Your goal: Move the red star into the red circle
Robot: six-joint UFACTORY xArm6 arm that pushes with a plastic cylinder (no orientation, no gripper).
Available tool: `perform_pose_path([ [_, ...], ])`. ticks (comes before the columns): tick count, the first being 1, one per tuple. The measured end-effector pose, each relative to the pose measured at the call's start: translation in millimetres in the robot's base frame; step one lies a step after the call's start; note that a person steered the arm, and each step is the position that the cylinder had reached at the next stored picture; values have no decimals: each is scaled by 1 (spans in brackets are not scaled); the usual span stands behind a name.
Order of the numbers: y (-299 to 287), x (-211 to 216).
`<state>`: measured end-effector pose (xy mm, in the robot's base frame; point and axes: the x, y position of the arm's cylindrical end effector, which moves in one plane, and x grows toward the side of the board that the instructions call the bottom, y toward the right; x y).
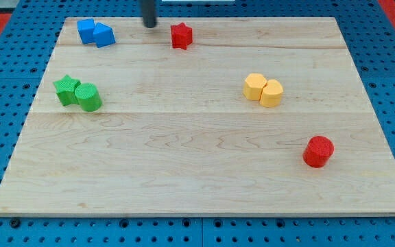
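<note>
The red star (181, 36) lies near the view's top, a little left of centre, on the wooden board (197, 171). The red circle (318, 151), a short red cylinder, stands at the view's lower right, far from the star. My tip (149, 25) is at the view's top edge of the board, just left of the red star with a small gap between them, and right of the blue blocks.
Two blue blocks (95, 33) touch at the top left. A green star (67, 90) and a green cylinder (88, 97) touch at the left. Two yellow blocks (263, 90) touch at the right of centre. Blue pegboard surrounds the board.
</note>
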<state>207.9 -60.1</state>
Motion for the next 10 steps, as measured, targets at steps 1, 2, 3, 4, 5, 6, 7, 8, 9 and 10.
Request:
perform_pose_path([
  [1, 40, 31],
  [2, 17, 95],
  [3, 19, 152],
  [4, 27, 197],
  [5, 66, 244],
  [6, 49, 245],
  [7, 56, 226],
  [8, 92, 232],
  [9, 147, 267],
  [10, 193, 288],
])
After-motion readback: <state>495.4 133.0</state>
